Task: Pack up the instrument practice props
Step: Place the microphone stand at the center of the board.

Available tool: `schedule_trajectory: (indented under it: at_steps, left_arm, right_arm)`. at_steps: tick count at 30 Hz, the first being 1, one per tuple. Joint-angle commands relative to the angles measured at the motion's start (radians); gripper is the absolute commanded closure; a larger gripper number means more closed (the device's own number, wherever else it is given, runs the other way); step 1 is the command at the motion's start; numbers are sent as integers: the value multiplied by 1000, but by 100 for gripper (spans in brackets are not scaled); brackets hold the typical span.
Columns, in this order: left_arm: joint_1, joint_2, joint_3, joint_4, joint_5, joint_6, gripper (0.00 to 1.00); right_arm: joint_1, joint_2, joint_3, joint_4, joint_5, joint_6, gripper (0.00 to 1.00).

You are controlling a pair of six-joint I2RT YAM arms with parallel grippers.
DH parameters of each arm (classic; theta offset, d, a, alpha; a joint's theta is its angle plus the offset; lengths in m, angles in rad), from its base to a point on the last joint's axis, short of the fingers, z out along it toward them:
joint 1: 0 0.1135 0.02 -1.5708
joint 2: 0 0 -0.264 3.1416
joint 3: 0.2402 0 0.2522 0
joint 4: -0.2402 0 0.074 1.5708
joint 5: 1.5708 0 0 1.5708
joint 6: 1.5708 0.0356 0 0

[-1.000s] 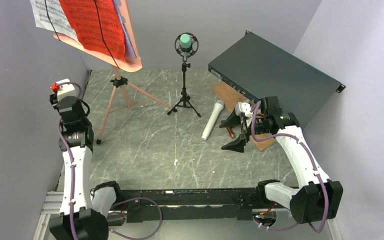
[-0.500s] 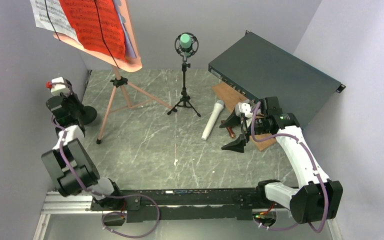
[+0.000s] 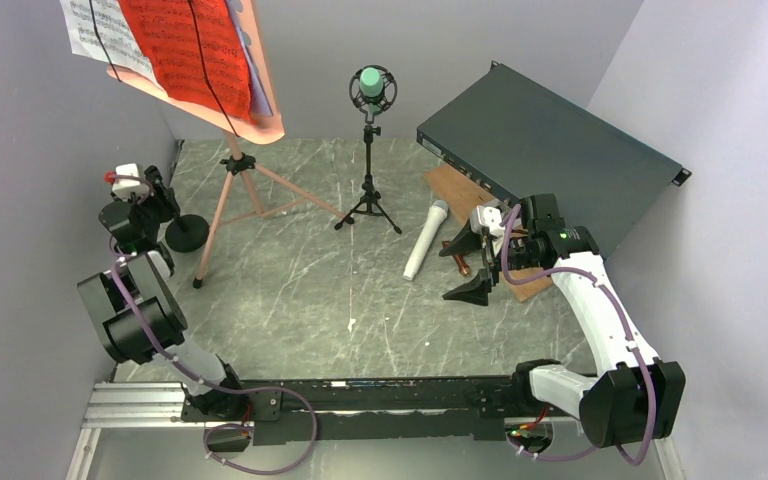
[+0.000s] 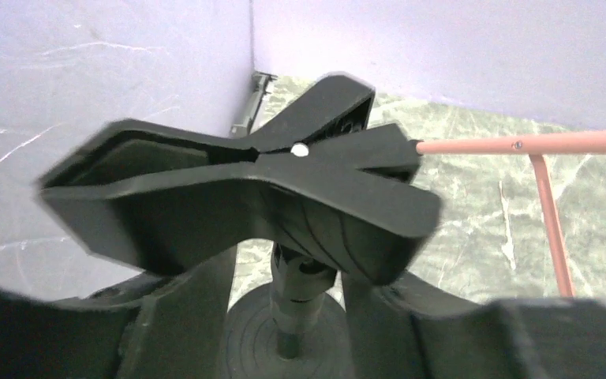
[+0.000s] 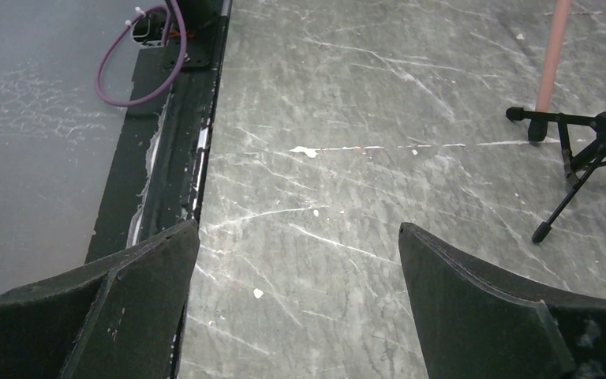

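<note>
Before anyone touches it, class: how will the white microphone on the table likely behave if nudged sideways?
The white microphone lies on its side and looks round-bodied, so it would probably roll, perhaps curving, since it narrows toward the tail. It looks rigid, so lifting shouldn't bend it.

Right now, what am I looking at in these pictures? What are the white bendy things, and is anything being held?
The white bendy things are two robot arms, bolted to a table. One picture looks down from above; the other two come from small cameras on each wrist. On the table stand a pink tripod music stand with sheet-music pages and a green microphone on a black tripod mount. A white microphone lies flat near a dark green box. The left hand is around a black clip mount on a round base; I cannot tell if it grips. The right hand is wide open and empty.
</note>
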Motion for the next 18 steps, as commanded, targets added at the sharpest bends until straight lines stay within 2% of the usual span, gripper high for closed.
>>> schedule_trajectory:
  at_steps: [1, 3, 5, 8, 10, 12, 15, 18]
  left_arm:
    - [0, -86, -54, 127, -50, 14, 36]
    - [-4, -136, -81, 93, -78, -1, 24]
    - [-10, -210, -98, -5, -130, -24, 20]
    - [-11, -343, -91, -280, -223, -123, 15]
    - [-11, -428, -74, -535, -269, -192, 10]
    - [-11, -514, -87, -658, -294, -267, 3]
    - [-11, -651, -119, -774, -264, -359, 1]
    - [-11, -755, -119, -894, -159, -440, 1]
  right_arm:
    - [-9, -1, -8, 1, -14, -42, 0]
    - [-9, -1, -8, 0, -11, -43, 0]
    - [-9, 0, -8, -3, -10, -48, 0]
    - [-9, 2, -7, -8, -10, -54, 0]
    - [-10, 3, -6, -9, -10, -59, 0]
    - [-9, 3, -6, -12, -10, -61, 0]
    - [-9, 0, -5, -14, -9, -64, 0]
    - [-9, -1, -6, -14, -3, -67, 0]
